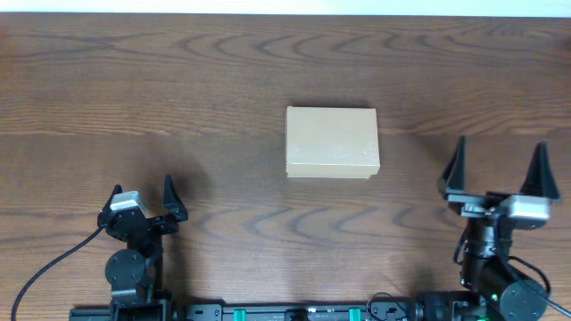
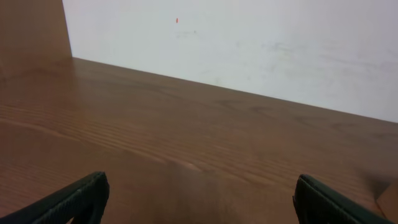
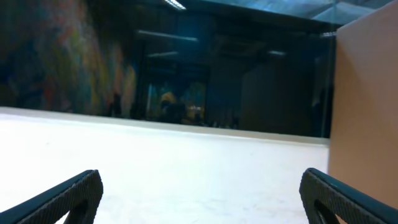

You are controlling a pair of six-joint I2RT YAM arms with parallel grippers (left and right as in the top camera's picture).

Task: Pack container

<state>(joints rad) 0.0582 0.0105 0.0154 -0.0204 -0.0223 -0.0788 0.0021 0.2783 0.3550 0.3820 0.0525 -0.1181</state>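
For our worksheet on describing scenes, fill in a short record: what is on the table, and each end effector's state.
container: tan cardboard box, lid shut, centre of the wooden table
left end effector: open, empty, left of the container
right end effector: open, empty, right of the container
contact: neither touches the container

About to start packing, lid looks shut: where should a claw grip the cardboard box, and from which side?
Likely from above, closing across the shorter, near-to-far span of the container. It lies flat, closed and square to the table edge, so both those sides are exposed. Where the lid hinges cannot be told.
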